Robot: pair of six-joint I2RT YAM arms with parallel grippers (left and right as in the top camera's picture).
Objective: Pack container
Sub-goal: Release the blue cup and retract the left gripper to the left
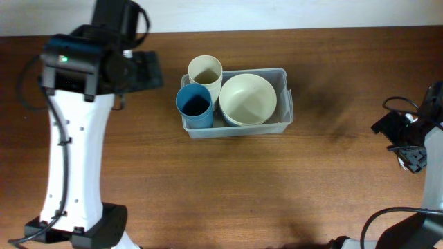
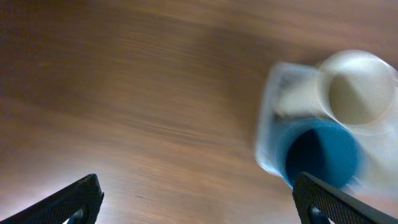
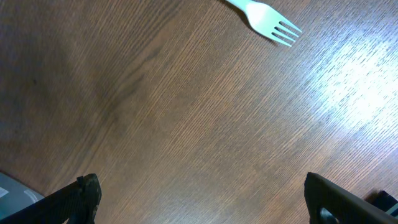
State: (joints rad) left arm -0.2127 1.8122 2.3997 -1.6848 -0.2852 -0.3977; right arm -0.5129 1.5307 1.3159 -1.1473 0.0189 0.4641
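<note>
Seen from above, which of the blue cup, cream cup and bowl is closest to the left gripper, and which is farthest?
1. Blue cup and cream cup, both at the container left end: too close to call from the left gripper.
2. Bowl, right end: farthest.

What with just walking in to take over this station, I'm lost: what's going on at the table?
Two robot arms are packing a clear container. It already holds a blue cup, a cream cup and a cream bowl. The left gripper is open and empty over bare table, beside the container's cup end. The right gripper, also open and empty, hovers over the table near a white fork that is not yet packed.
</note>
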